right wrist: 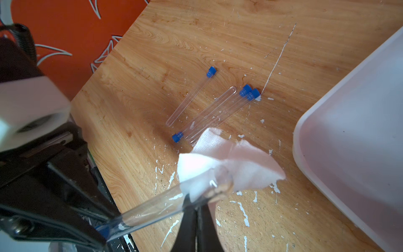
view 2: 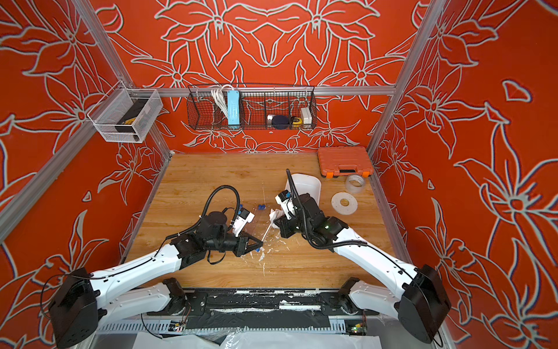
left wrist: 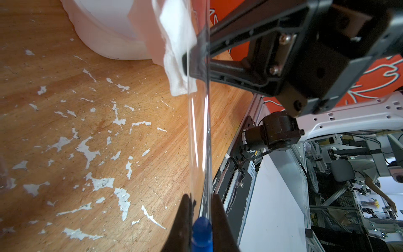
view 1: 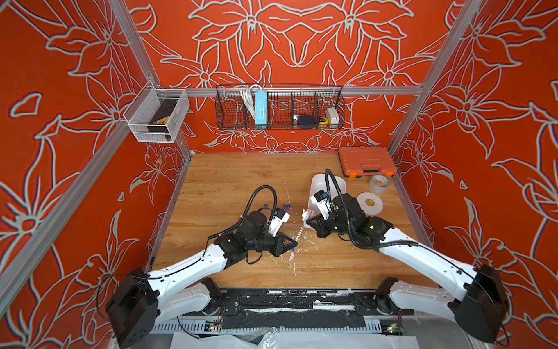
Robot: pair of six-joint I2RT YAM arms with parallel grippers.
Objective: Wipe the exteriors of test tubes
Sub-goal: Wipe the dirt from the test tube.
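On my left side, my left gripper [left wrist: 201, 216] has its jaws closed tight on one test tube [left wrist: 199, 141]. They grip it right by its blue cap [left wrist: 201, 231]. The clear tube runs slantwise across the gap between my two arms, capped end with me on the left and rounded end toward my right.

Beyond that gripper, the loose test tubes [right wrist: 216, 111] lie flat on the wooden table [view 1: 226, 187]. The right wrist view shows four. One rests a little apart, and three lie side by side, touching or nearly so, one of them with its cap pointing the opposite way. In both top views I can make out little more of them than the blue caps.

At the held tube's rounded end sits the tissue [right wrist: 218, 165], crumpled and white, bunched over the tip. My right gripper [right wrist: 196, 203] is pinched shut on it, jaws narrow, pressing the tissue against the tube. I cannot tell whether the jaws also catch the plastic itself.

Just beyond my right wrist sits a white plastic tub [view 1: 329, 184]. Farther right lie a flat white disc [view 1: 370, 203] and a roll of clear tape [view 1: 379, 182]. The orange case [view 1: 365, 160] is in the far right corner.
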